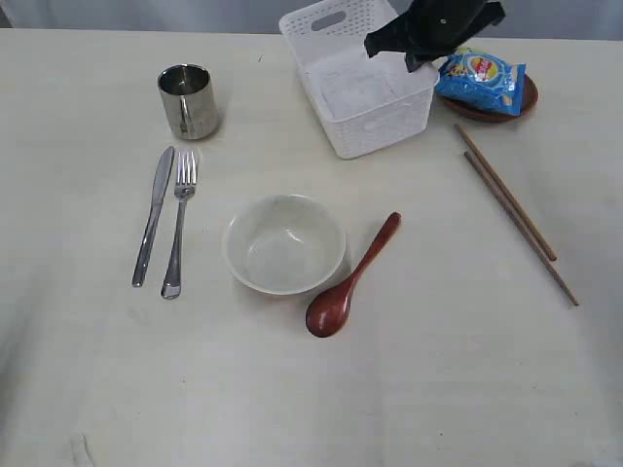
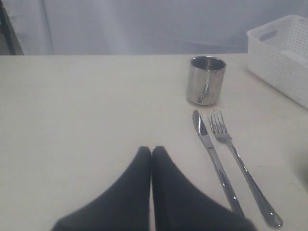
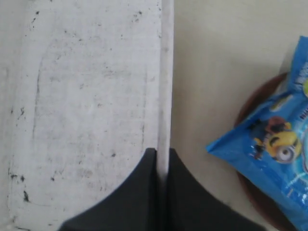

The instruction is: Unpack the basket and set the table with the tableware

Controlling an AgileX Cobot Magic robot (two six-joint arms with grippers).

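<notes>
Basket wall (image 3: 166, 72) tight in right claw (image 3: 162, 152), chip bag (image 3: 269, 144) on plate (image 3: 244, 114) just beside; left claw (image 2: 151, 150) together.

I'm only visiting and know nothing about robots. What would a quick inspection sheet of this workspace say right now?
Surface: table, pale cream, no spills seen.
Job's things: basket, white, nothing seen inside; cup, knife, fork, bowl, spoon and chopsticks laid out on the table; plate, brown, beside the basket.
Clutter: chip bag, blue, lying on the plate.
Claws: right claw shut on the basket's side wall; left claw shut, holding nothing, over bare table.
Cables: nothing seen.
Surroundings: backdrop, plain grey, behind the table.
</notes>
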